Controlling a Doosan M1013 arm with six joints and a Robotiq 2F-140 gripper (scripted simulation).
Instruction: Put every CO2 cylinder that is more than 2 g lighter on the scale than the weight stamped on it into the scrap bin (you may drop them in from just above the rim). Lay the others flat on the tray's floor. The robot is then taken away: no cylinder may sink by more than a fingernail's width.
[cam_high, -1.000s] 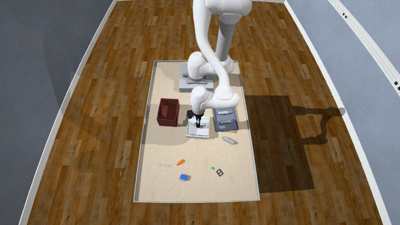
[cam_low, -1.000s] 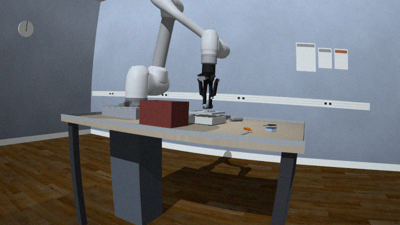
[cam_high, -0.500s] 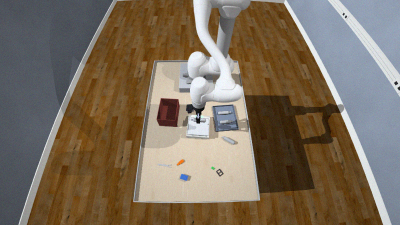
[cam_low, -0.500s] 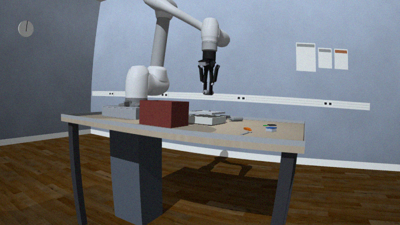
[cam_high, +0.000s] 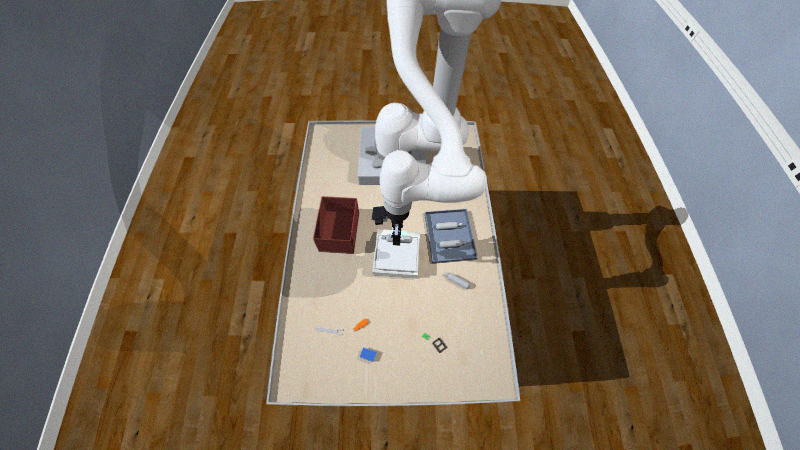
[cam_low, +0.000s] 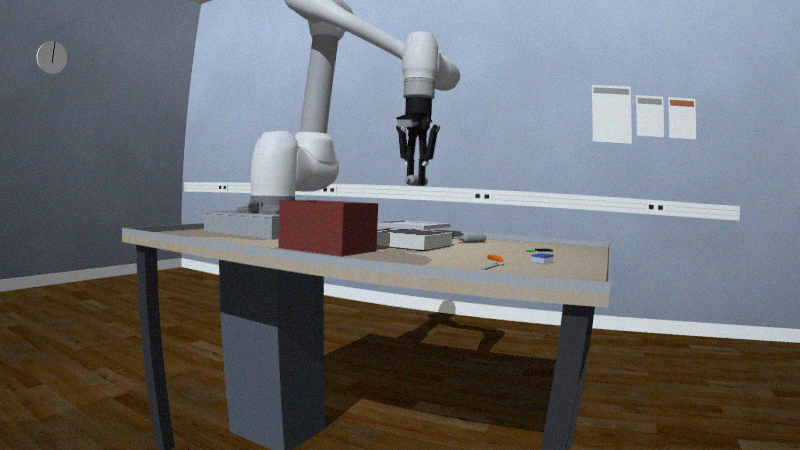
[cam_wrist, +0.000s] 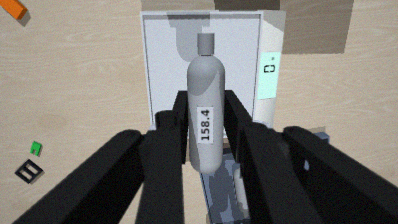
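Observation:
My gripper (cam_low: 416, 177) is shut on a grey CO2 cylinder (cam_wrist: 205, 115) stamped 158.4 and holds it level, high above the white scale (cam_high: 396, 254). The scale's platform is bare in the wrist view (cam_wrist: 200, 65), and its display (cam_wrist: 270, 75) reads 0. The dark red scrap bin (cam_high: 336, 224) stands to the left of the scale. The grey tray (cam_high: 450, 235) stands to the right of it, with two cylinders lying flat inside, one (cam_high: 450, 225) behind the other (cam_high: 450, 244). A further cylinder (cam_high: 457, 280) lies loose on the table in front of the tray.
The robot's grey base (cam_high: 369, 162) stands behind the scale. Small items lie near the table's front: an orange piece (cam_high: 361, 324), a blue block (cam_high: 368, 354), a green piece (cam_high: 426, 336), a black frame (cam_high: 439, 345) and a thin metal tool (cam_high: 330, 331).

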